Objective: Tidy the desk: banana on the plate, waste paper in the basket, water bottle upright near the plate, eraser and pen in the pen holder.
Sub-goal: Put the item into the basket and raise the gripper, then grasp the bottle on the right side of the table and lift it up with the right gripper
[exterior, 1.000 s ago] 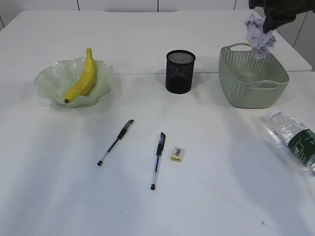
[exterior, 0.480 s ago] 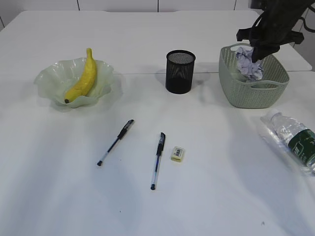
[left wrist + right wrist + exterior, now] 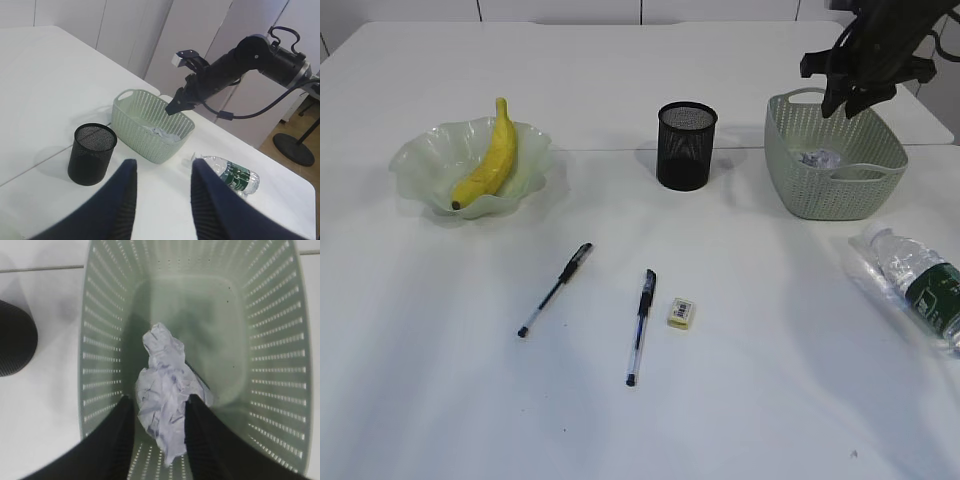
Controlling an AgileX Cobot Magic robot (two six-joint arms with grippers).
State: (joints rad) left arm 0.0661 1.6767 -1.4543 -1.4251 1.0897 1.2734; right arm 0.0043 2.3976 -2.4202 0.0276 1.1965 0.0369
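1. My right claw [image 3: 847, 98] is hanging above the green basket [image 3: 782, 160], fingers spread and pinching nothing.
2. The waste paper [image 3: 165, 390] is lying on the basket floor, directly below that claw and apart from its fingers.
3. My left claw [image 3: 161, 200] is sitting spread and empty; the pen holder [image 3: 92, 154] is standing ahead to its left.
4. The water bottle [image 3: 918, 286] is lying on its side, nearer me than the right claw.
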